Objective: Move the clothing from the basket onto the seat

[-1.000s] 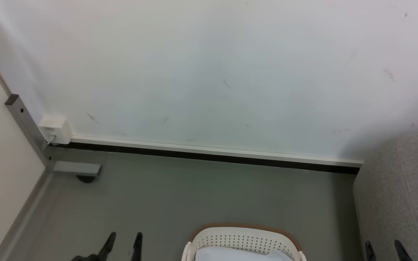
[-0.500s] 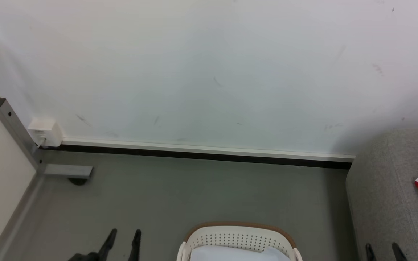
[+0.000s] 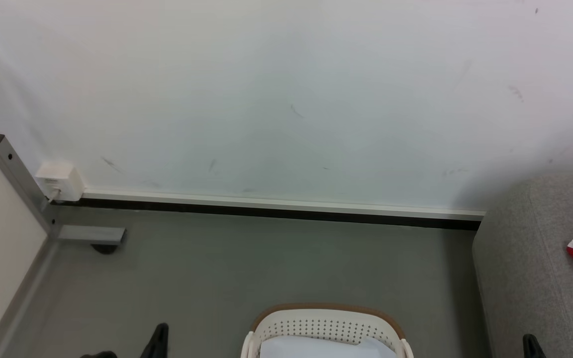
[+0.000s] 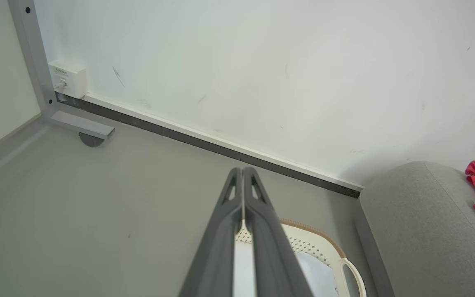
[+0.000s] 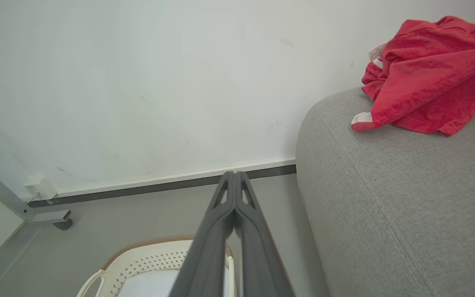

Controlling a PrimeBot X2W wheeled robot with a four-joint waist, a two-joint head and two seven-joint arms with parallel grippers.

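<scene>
**Jersey delivered: red jersey (image 5: 427,70) on the sofa (image 5: 406,214), both tools clenched and empty.**

The jersey lies crumpled on top of the grey sofa, close to the wall and well apart from the basket (image 3: 326,325). The basket stands on the floor just beside the sofa's end and holds a pale cloth (image 3: 316,349). The left tool (image 4: 242,171) and the right tool (image 5: 234,174) each have their two fingers pressed together with nothing between them, one on either side of the basket. By this layout the transfer looks done and the step in hand is the close of the task. The next move calls for no fresh grasp, only arms kept clear of the jersey.
</scene>
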